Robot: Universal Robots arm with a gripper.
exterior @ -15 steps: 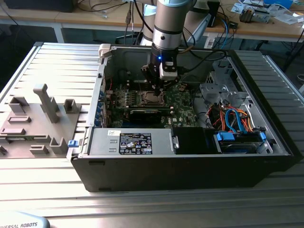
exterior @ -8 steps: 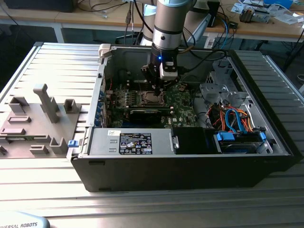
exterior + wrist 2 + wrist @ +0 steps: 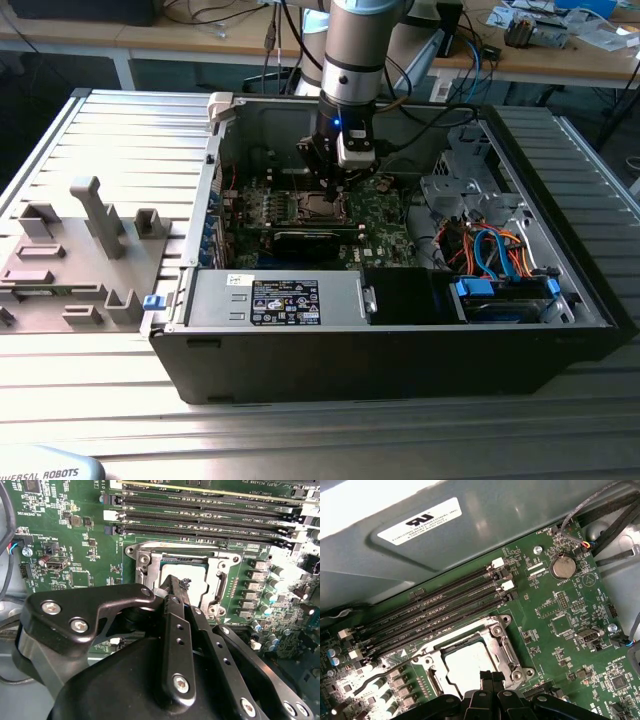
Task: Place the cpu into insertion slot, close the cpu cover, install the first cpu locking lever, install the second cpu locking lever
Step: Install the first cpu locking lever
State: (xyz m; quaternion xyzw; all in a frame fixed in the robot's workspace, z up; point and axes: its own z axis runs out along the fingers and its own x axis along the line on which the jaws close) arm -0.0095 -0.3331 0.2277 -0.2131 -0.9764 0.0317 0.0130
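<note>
The cpu [image 3: 199, 581] [image 3: 465, 666] lies flat in the insertion slot [image 3: 318, 208], its silver top showing through the cut-out of the cpu cover [image 3: 150, 562] [image 3: 496, 639]. The cover lies down flat over it. My gripper [image 3: 335, 193] [image 3: 176, 582] [image 3: 491, 676] hangs straight over the socket with its black fingers pressed together and nothing between them. The tips sit at one edge of the cpu top, at or just above the surface. A thin metal locking lever [image 3: 385, 677] runs out past one socket corner; whether it is latched I cannot tell.
Long memory slots [image 3: 200, 515] [image 3: 435, 610] run beside the socket, close to the grey case wall [image 3: 470, 555]. A black expansion card [image 3: 315, 238], the power supply [image 3: 280, 300] and a drive bay with cables [image 3: 500, 270] surround it. Grey fixtures [image 3: 95, 215] stand at the exterior view's left.
</note>
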